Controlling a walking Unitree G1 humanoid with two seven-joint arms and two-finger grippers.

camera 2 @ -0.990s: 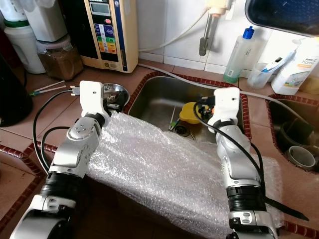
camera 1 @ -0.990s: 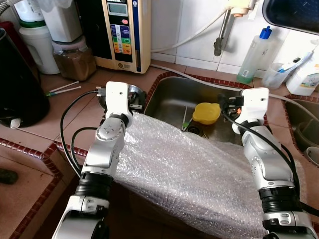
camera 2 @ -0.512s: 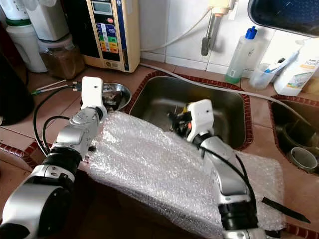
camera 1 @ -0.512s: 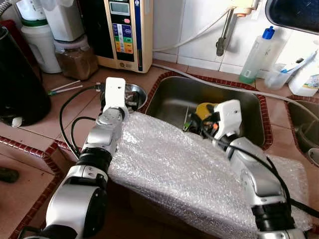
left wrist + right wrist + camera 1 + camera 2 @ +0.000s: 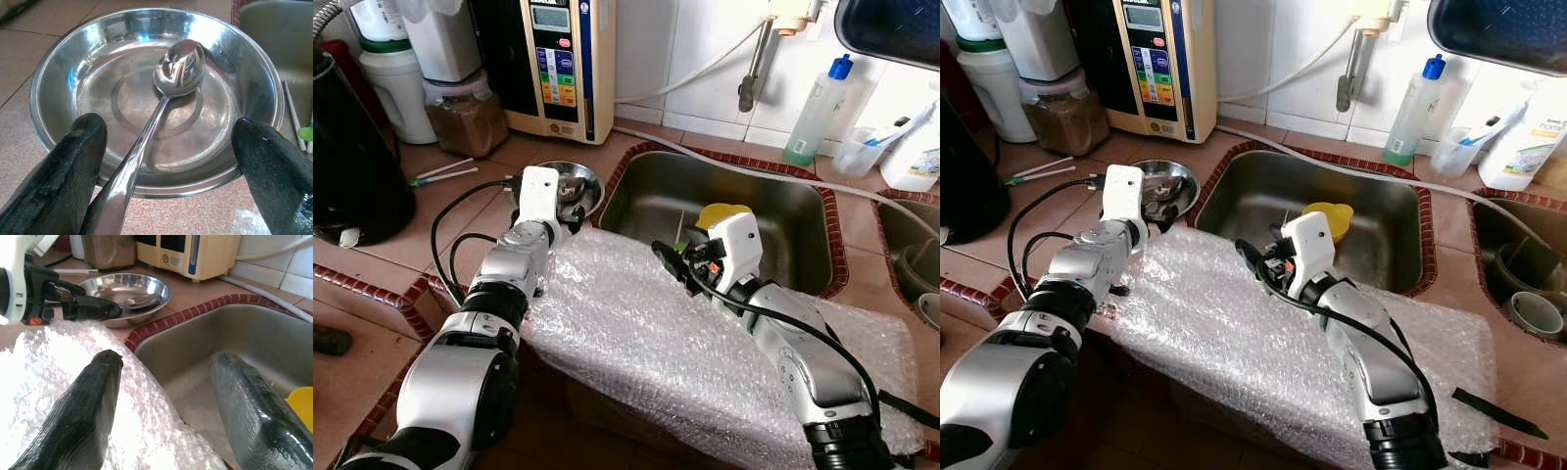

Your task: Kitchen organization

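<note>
1. A steel bowl (image 5: 570, 186) sits on the tiled desk (image 5: 431, 220) in the upper-left middle of the head view, just beside the left rim of the sink (image 5: 773, 211).
2. A spoon (image 5: 166, 98) lies in the bowl, its scoop resting on the bowl's floor and its handle running out over the near rim between the left end effector's fingers (image 5: 73, 161).
3. The left end effector (image 5: 166, 166) is at the near edge of the bowl with its two fingers spread wide, one on each side of the spoon handle; it grips nothing.
4. The right end effector (image 5: 166, 406) hovers over the sink's near-left corner, above the edge of a sheet of bubble wrap (image 5: 646, 333). Its fingers are wide apart and hold nothing.
5. The bubble wrap covers the front of the desk across the lower middle of the head view, and both silver arms reach out over it.
6. Inside the sink lies a yellow cup (image 5: 720, 213), near the right arm's wrist.
7. Along the top of the frame, against the tiled wall, stand a cream appliance with coloured buttons (image 5: 563, 64), a jar of brown powder (image 5: 460, 113) and, at upper right, a clear bottle with a blue cap (image 5: 818, 108).
8. A dark round vessel (image 5: 352, 157) fills the far left edge of the desk.
</note>
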